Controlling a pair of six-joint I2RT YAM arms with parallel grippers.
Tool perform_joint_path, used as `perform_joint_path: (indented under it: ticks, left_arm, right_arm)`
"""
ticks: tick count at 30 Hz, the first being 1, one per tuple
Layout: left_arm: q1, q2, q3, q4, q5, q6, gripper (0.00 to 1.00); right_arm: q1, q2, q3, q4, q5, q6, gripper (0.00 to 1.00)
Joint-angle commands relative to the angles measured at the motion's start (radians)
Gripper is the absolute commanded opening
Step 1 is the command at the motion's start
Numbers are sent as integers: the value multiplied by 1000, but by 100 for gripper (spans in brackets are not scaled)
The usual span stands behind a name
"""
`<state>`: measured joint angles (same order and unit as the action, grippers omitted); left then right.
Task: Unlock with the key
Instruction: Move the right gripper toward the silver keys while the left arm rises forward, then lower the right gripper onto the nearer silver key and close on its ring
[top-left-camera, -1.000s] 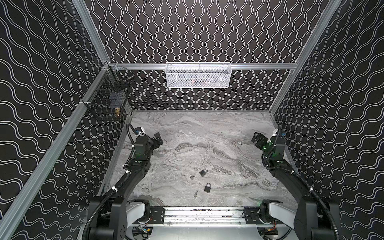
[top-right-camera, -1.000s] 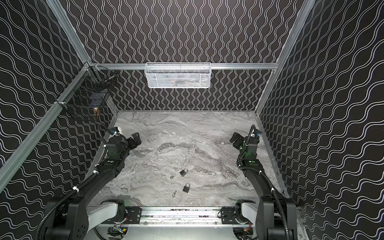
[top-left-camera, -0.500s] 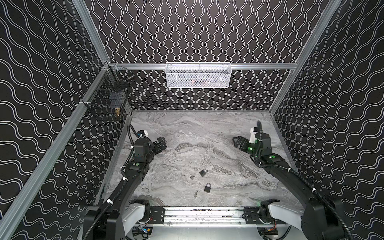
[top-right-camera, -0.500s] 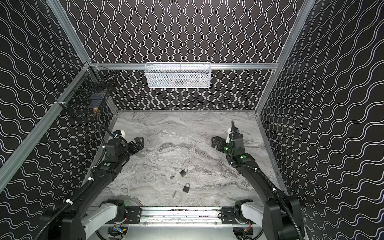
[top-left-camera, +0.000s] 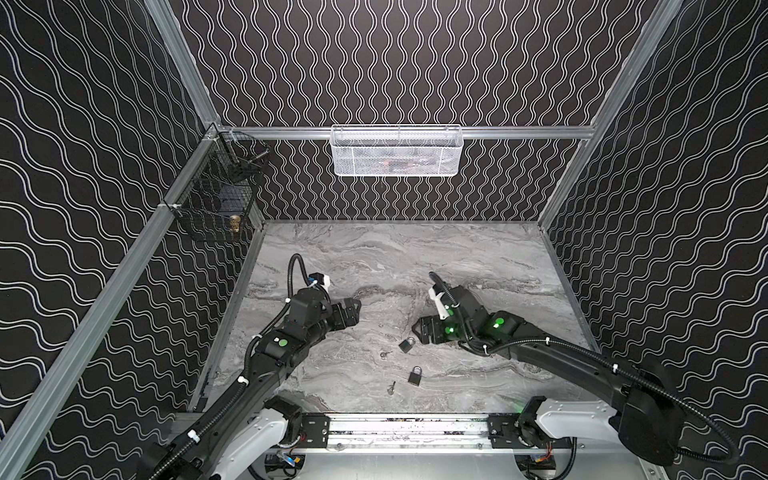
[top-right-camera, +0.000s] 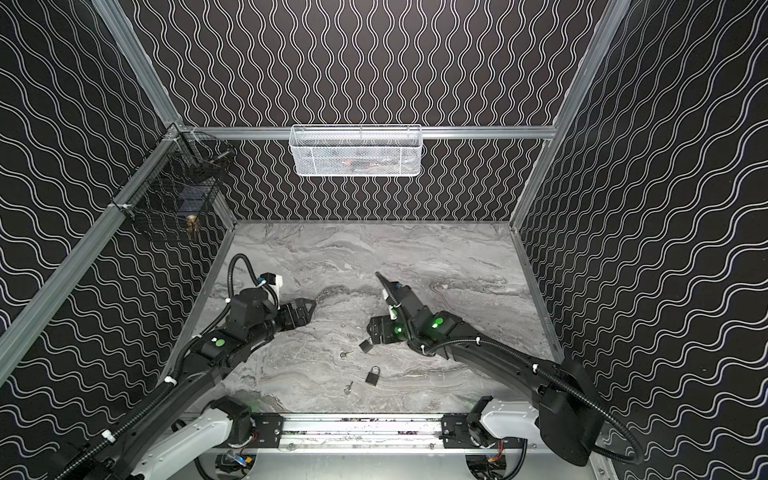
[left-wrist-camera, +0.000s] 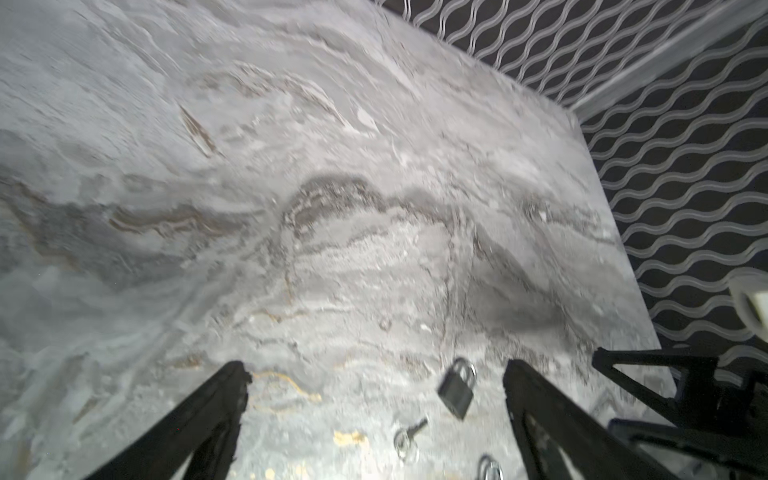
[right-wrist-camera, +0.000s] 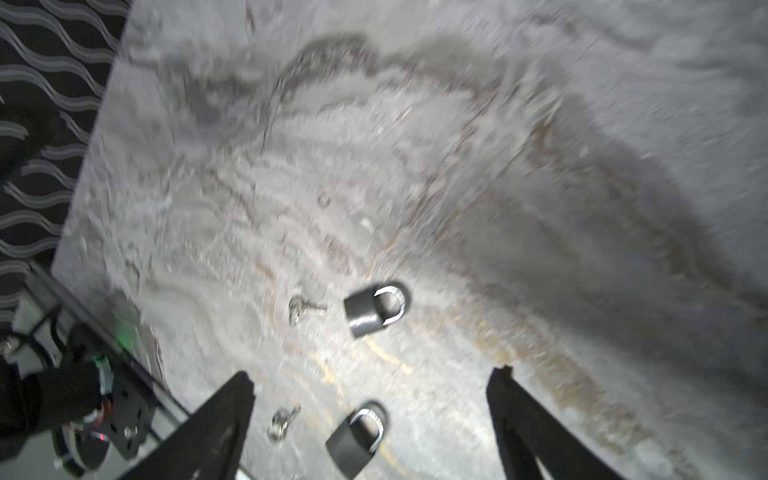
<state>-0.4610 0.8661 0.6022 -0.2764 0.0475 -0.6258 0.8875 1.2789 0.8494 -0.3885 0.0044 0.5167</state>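
Grey marble counter (top-left-camera: 478, 257), four small things near its front middle. The far padlock (top-left-camera: 407, 344) lies flat and its shackle looks shut. The far key (top-left-camera: 385, 354) lies loose just to its left, not touching it. The near padlock (top-left-camera: 415, 375) sits closer to the front rail, shackle also looks shut. The near key (top-left-camera: 390, 387) lies loose just beside it, apart from it.

Left arm (top-left-camera: 282, 345) reaches in from the left side. Left jaws are spread wide with nothing in them, tips pointing toward the counter's middle, well apart from locks and keys. In the left wrist view both fingers (left-wrist-camera: 224, 395) stand far apart, with a padlock and a key on the counter beyond them.

Right arm (top-left-camera: 511, 332) reaches toward the middle. Right jaws are spread wide too, with nothing gripped. Their tips are just beside the far padlock in both top views; cannot tell whether they touch it. The right wrist view is blurred: fingers (right-wrist-camera: 232, 407) apart, both padlocks and both keys lying on the counter ahead.

White mesh basket (top-left-camera: 397, 151) hangs on the back rail, black wire basket (top-left-camera: 216, 199) on the left wall. Contents too dim to name.
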Motion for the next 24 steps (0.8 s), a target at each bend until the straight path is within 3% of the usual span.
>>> perform_joint_path:
  ticks: [1, 7, 12, 24]
  left_arm:
    - [-39, -11, 13, -93, -21, -41, 99]
    - [-72, -59, 0, -166, 20, -78, 99]
    - [-76, -69, -15, -203, 57, -93, 99]
    - [-112, -69, -49, -211, 54, -117, 99]
  right_arm:
    - [91, 35, 29, -94, 58, 59, 80]
    - [265, 91, 42, -109, 82, 130, 70]
    - [330, 155, 50, -73, 61, 172, 56]
    - [371, 269, 53, 27, 17, 258, 46]
